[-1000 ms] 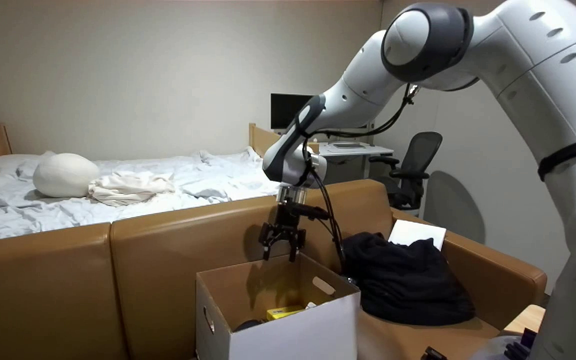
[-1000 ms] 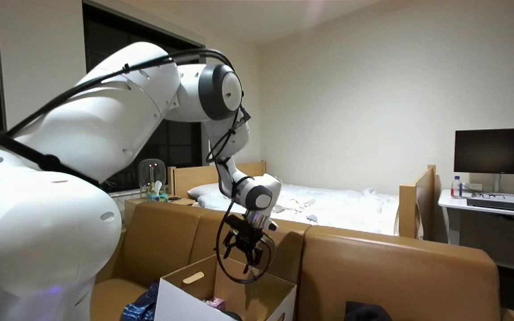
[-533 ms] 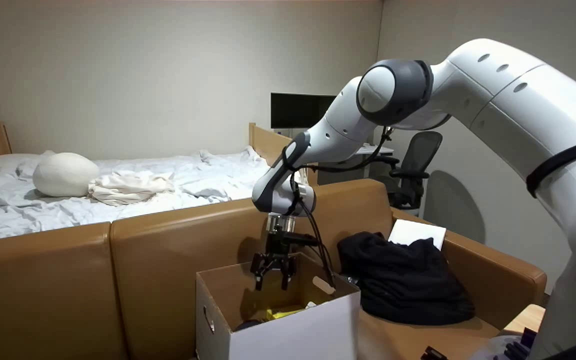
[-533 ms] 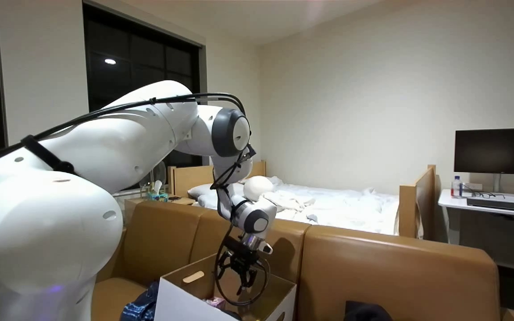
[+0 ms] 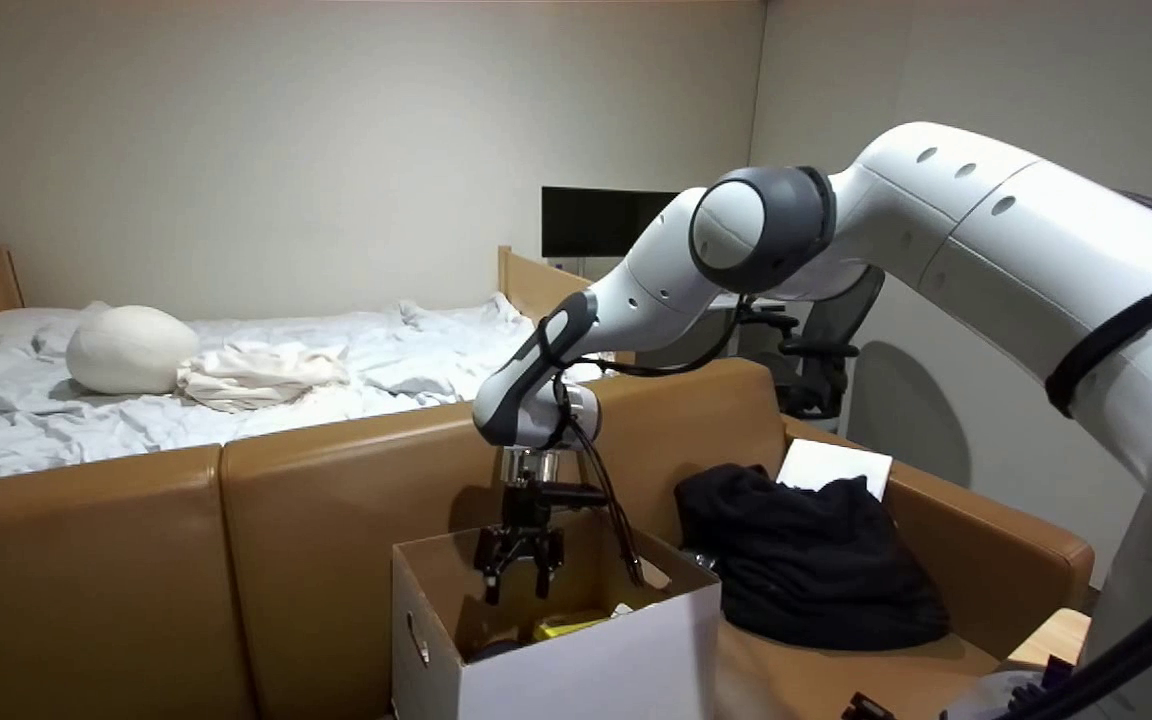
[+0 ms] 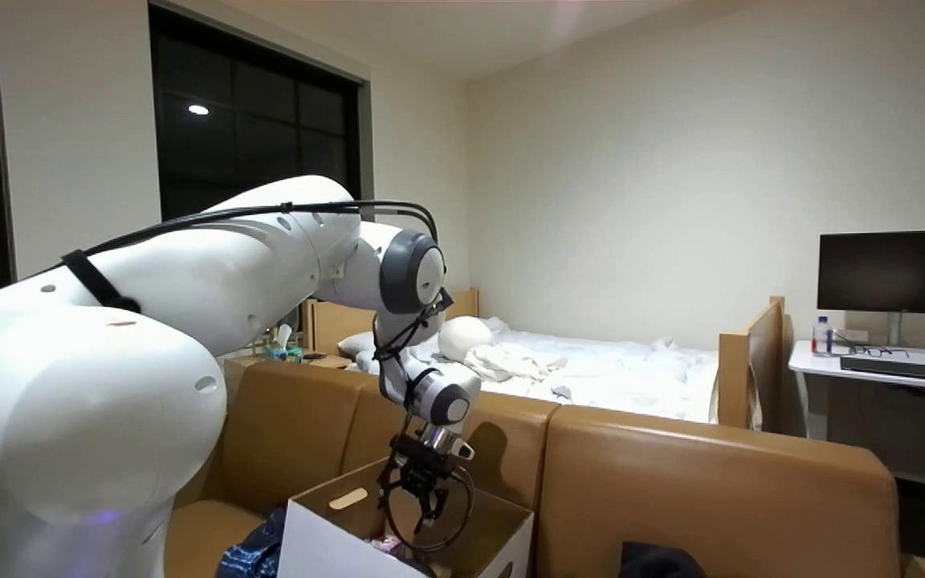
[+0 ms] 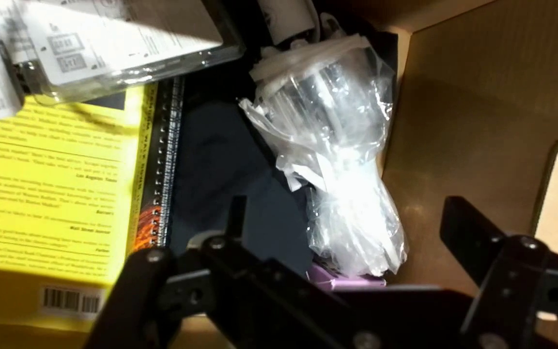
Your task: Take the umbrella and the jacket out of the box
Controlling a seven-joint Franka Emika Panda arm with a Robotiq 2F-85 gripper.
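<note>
Umbrella and jacket: gripper (image 5: 518,588) in the box (image 5: 591,665), nothing grabbed yet

So this looks like the reach-in step to me. The fingers (image 7: 468,230) are spread wide with nothing held, apparently short of touching anything. In the wrist view a clear plastic bundle (image 7: 337,150) lies roughly between them — could be the umbrella in a wrapper, honestly can't tell. Left of it there's a dark flat thing (image 7: 230,150) (jacket? folder? can't say), then a yellow book (image 7: 51,194). The black heap of cloth (image 5: 811,570) on the sofa (image 5: 326,560), right of the box, might be the jacket already out. If the bundle's the target, next move is straight down, squeeze, then lift clear — and mind the box wall (image 7: 482,111) on the right of that view.
</note>
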